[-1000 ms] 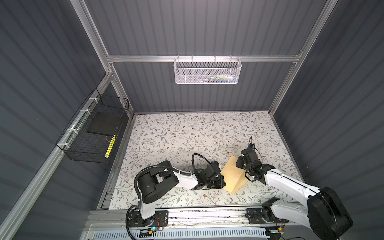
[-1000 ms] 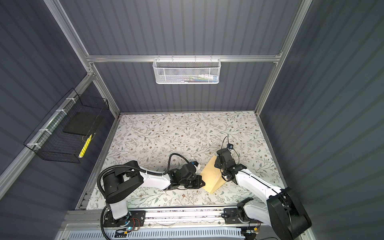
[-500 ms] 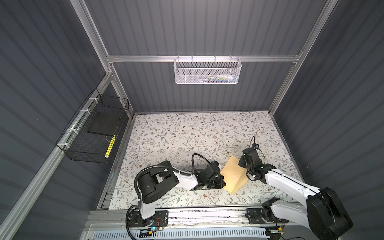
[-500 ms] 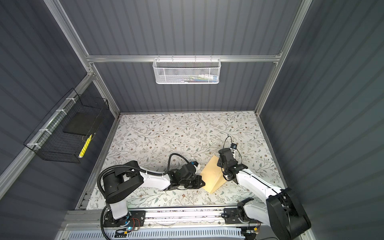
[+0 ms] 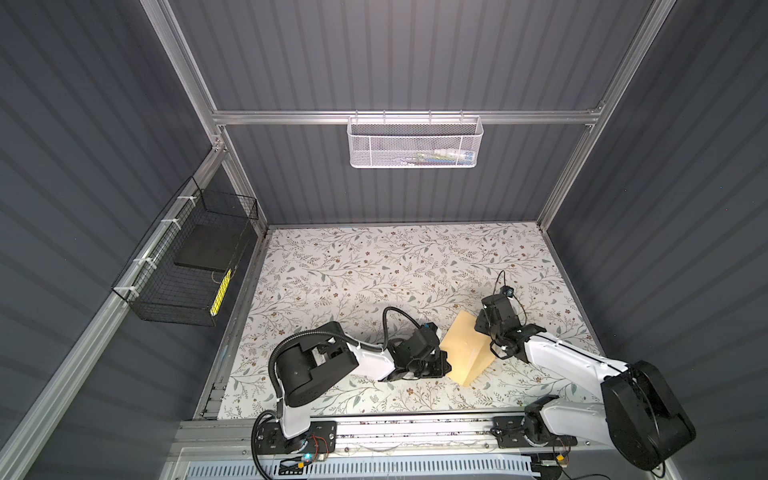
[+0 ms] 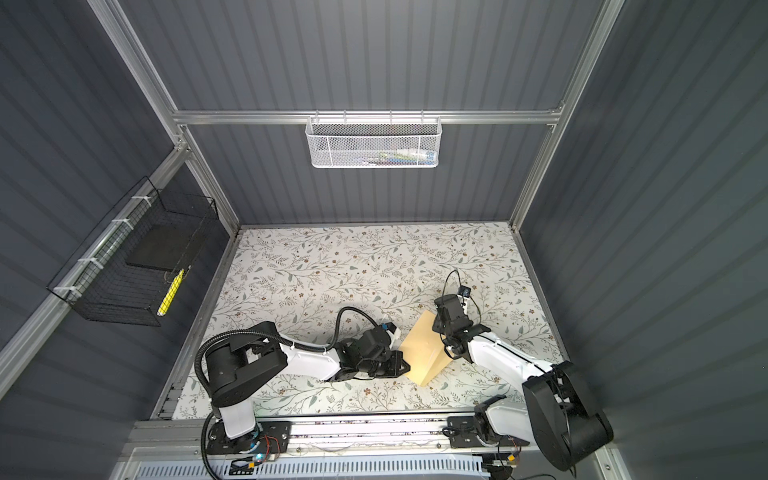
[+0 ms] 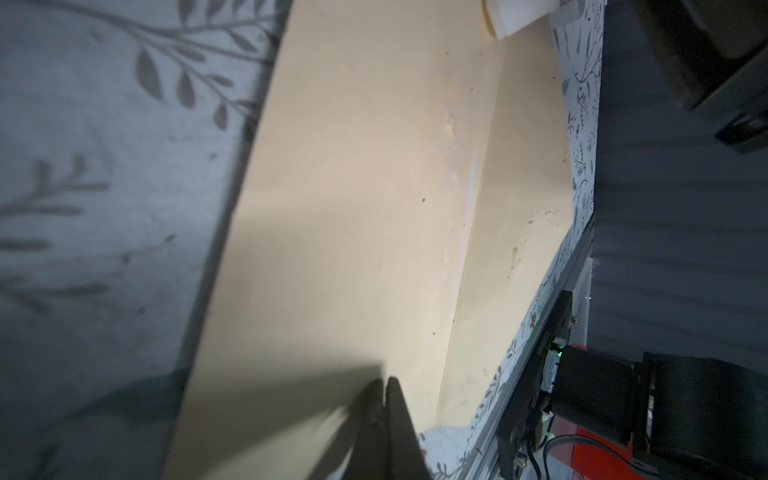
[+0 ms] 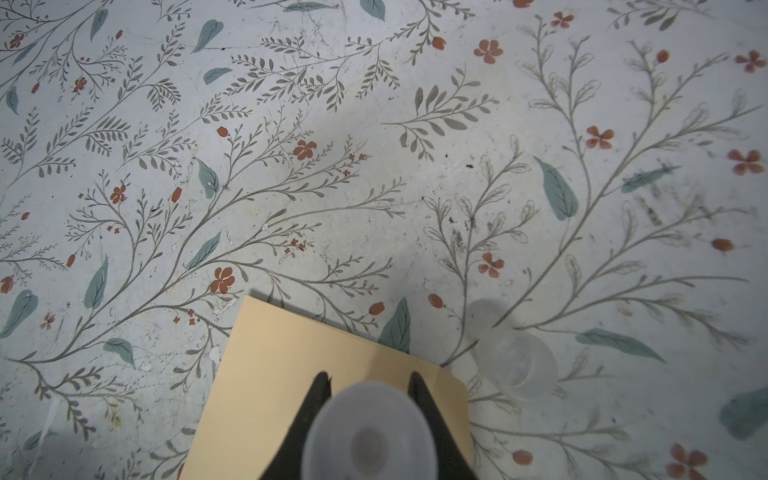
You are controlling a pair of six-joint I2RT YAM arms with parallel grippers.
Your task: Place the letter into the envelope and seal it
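the envelope (image 5: 464, 352) lies between the arms: closed left gripper (image 7: 384, 386) on its left edge, right gripper (image 8: 369, 380) holding a white stick (image 8: 368, 436) over its upper corner.

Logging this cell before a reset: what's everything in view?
table: one, floral.
envelope: one, tan, near the table's front edge.
white stick: one, white, held over the envelope.
clear cap: one, translucent, on table beside envelope.
mesh basket: one, white, back rail, small items inside.
wire basket: one, black, left wall, dark slab and yellow item inside.
left gripper: one, black, shut, at the envelope.
right gripper: one, black, shut on the white stick.
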